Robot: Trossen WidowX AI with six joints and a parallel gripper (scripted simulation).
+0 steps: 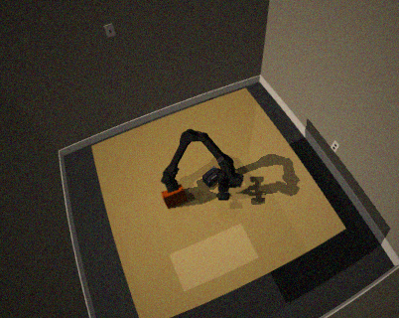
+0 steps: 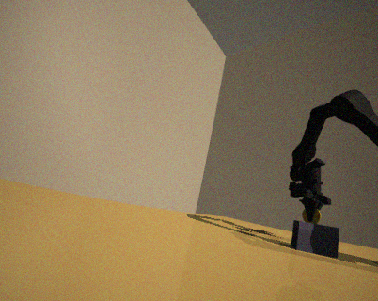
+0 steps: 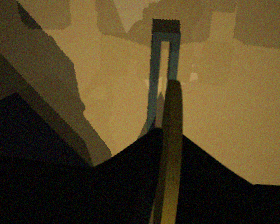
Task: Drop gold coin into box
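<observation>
Grey walls stand around a tan floor [image 1: 137, 164], which has a paler rectangle on its near side and a dark border along the edges. On the floor the black arm [image 1: 197, 141] arches up and bends down again.

Seen from the side, the gripper [image 2: 311, 213] points straight down. Its fingers are closed to a narrow gap on the gold coin [image 2: 311, 216]. The coin hangs on edge from the fingertips, above its holder, behind a dark block [image 2: 315, 238] on the floor.

From the wrist, the coin [image 3: 168, 176] shows edge-on as a thin yellow strip running up the middle, with the dark fingers close on either side. Below and beyond it lies a narrow bluish holder [image 3: 163, 70] with a long groove, lined up with the coin's edge.

From above, an orange-red box [image 1: 173, 197] sits on the floor at the arm's left end. A dark grey box [image 1: 210, 176] sits just left of the arm's right end. The coin itself is too small to make out there.
</observation>
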